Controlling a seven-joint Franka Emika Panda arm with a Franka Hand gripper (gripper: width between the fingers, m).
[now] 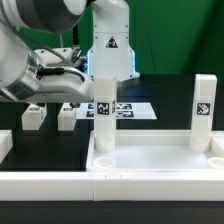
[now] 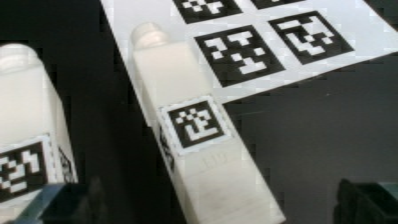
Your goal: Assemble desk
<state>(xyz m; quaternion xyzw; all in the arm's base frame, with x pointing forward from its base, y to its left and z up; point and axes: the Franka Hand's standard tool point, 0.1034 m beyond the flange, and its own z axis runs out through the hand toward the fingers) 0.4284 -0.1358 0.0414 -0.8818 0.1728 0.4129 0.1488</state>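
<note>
The white desk top point(image 1: 150, 165) lies at the front, a tray with a raised rim. Two tagged white legs stand upright in its corner sockets, one at the exterior view's left point(image 1: 103, 112) and one at its right point(image 1: 203, 118). Two more legs lie on the table behind, one point(image 1: 68, 116) next to the marker board and one point(image 1: 35, 118) further left. My gripper point(image 1: 78, 80) hangs above them, open and empty. In the wrist view the nearer lying leg point(image 2: 199, 135) runs between my spread gripper point(image 2: 205, 203) with gaps on both sides. The other leg point(image 2: 25, 125) lies beside it.
The marker board point(image 1: 128, 108) lies on the dark table behind the desk top and shows in the wrist view point(image 2: 267, 45). A long white rail point(image 1: 60, 188) runs along the front edge. The arm's white base point(image 1: 110, 45) stands at the back.
</note>
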